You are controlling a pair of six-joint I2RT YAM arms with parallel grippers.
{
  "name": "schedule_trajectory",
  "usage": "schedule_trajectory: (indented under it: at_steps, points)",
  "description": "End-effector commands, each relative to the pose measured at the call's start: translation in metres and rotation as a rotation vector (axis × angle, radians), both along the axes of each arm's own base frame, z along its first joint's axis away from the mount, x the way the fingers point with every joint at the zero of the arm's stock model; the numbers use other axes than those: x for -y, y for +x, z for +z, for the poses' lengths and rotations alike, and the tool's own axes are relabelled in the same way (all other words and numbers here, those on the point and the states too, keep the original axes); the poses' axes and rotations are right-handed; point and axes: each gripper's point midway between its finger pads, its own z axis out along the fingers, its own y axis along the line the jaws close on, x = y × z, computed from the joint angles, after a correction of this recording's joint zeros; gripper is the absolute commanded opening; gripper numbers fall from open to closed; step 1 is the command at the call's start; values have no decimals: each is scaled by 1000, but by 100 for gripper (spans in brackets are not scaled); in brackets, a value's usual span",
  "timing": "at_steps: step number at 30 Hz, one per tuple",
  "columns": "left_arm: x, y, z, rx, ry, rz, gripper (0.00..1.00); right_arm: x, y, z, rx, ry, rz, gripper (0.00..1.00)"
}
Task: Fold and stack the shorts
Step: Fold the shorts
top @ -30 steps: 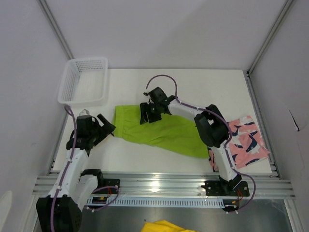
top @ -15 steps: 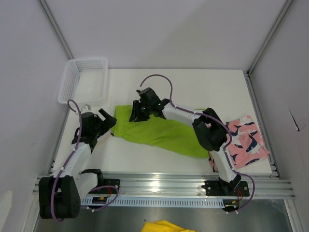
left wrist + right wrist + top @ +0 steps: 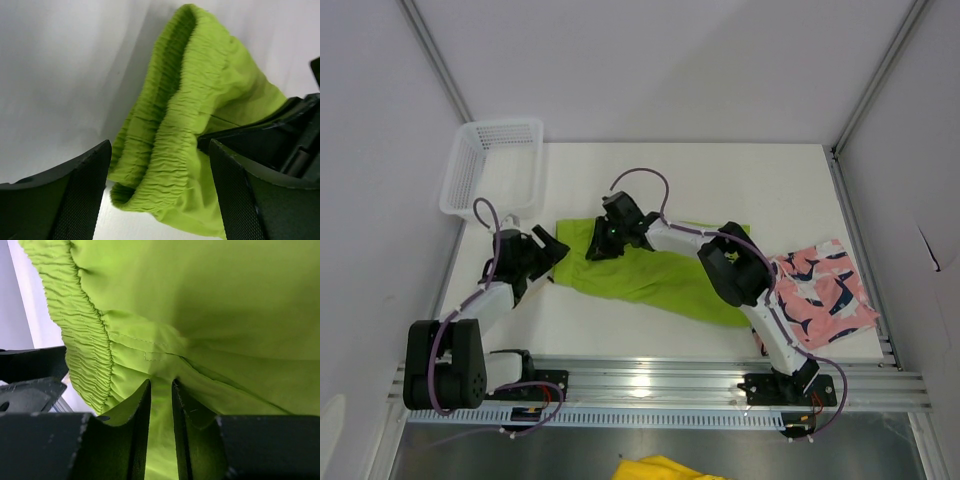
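a white table [image 3: 720, 170] between grey walls [image 3: 620, 60], with a white mesh plastic basket [image 3: 495, 165] at its far left corner. plain lime green fabric shorts [image 3: 660, 280] lie spread mid-table, and pink shark-print fabric shorts [image 3: 825, 295] lie crumpled at the right edge. the right gripper [image 3: 161, 390] pinches a green fold by the gathered waistband [image 3: 170, 125]; the left gripper [image 3: 160, 150] gapes wide around that waistband, holding nothing.

Bright, even overhead light — soft shadows, wrist close-ups slightly blurred.

1. A white table [image 3: 720, 170] fills the middle, evenly lit.
2. Plain pale grey walls [image 3: 660, 60] enclose it on three sides.
3. Aluminium struts [image 3: 430, 55] rise at both back corners.
4. An aluminium rail [image 3: 650, 378] runs along its near edge.
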Motion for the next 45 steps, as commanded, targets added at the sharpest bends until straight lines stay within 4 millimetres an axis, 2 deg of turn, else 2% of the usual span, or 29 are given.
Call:
schedule_trajectory:
  at_steps: [1, 3, 5, 12, 16, 18, 22, 25, 27, 30, 34, 37, 41, 45]
  points:
    - [17, 7, 13, 85, -44, -73, 79, -26, -7, 16, 10, 68, 28, 26]
    - [22, 3, 15, 93, -50, -85, 77, -31, -12, 18, 9, 78, 37, 26]
    - [36, -3, 17, 106, -39, -116, 75, -36, -14, 19, 2, 90, 40, 26]
    - [38, -11, 12, 66, 8, -106, 75, -49, -24, 33, 12, 130, 66, 26]
    - [32, -12, 8, 22, 41, -90, 76, -39, -20, 31, 11, 94, 51, 26]
    - [27, -7, 17, 28, 64, -73, 77, -33, -16, 31, 16, 84, 38, 25]
    - [24, -17, 16, -6, 69, -63, 80, -17, -8, 36, 54, 46, 20, 26]
    - [22, -25, 11, -17, 57, -50, 83, -15, 0, 40, 67, 53, 12, 26]
    - [16, -23, 16, 7, 49, -25, 87, -15, 4, 34, 68, 38, 13, 26]
    - [10, -27, 15, 8, 14, -27, 94, -13, 7, 13, 39, -20, 11, 27]
    - [-1, -33, 8, -16, -33, -9, 96, 4, 1, -19, -23, -124, 1, 26]
    - [-6, -40, 1, -41, -47, 3, 98, 23, -5, -31, -16, -225, 12, 27]
    - [1, -48, -9, -89, -87, -19, 98, 40, -10, -38, 0, -302, 45, 27]
    - [13, -52, -18, -122, -142, -64, 98, 46, -13, -43, -3, -321, 76, 27]
